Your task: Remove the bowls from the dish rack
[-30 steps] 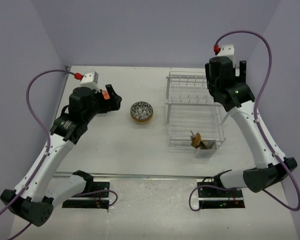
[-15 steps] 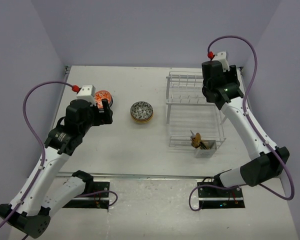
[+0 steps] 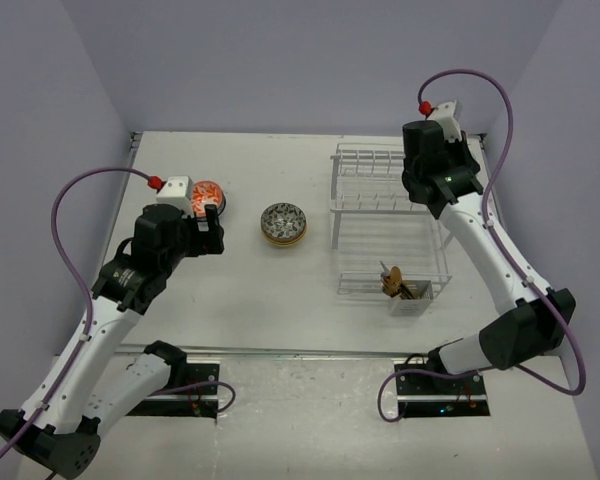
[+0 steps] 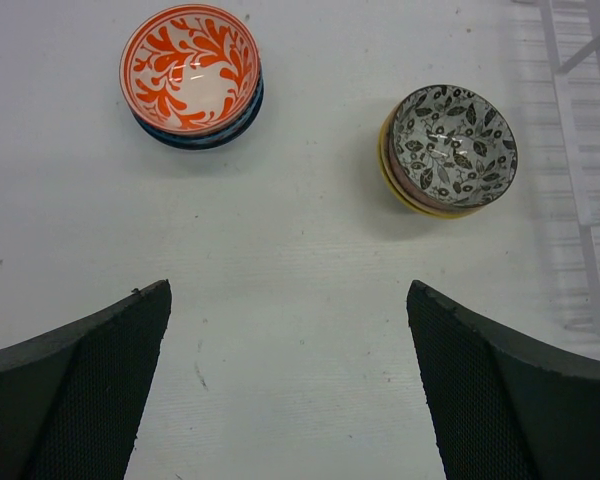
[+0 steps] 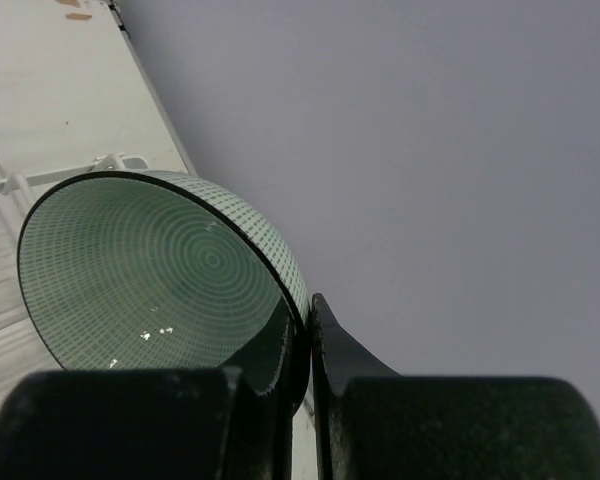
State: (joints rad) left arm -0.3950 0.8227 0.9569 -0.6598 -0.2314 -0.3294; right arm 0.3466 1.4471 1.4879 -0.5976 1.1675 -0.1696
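Bowls stand in two short stacks on the table [image 3: 230,290] in the overhead view. An orange bowl [image 3: 206,194] tops the stack just ahead of the left gripper [image 3: 214,232]. A grey leaf-patterned bowl [image 3: 283,223] tops the other, off to that gripper's right. The right arm [image 3: 480,245] reaches over the far end of the rack [image 3: 385,215], its fingers hidden under the wrist. A caddy [image 3: 410,297] holding utensils sits at the rack's near right corner.

From the left wrist, the jaws stand wide apart with nothing between them, above bare table. The orange bowl rests on a blue bowl [image 4: 205,135], ahead and to the left. The grey one rests on a yellow bowl [image 4: 420,205], ahead and to the right, with rack wires beyond it.

From the right wrist, the right gripper [image 5: 310,318] is pinched tight on the rim of a teal bowl [image 5: 150,275], one finger inside and one outside. The bowl is tipped up on edge to the left of the fingers, with white rack wire beside its far rim.
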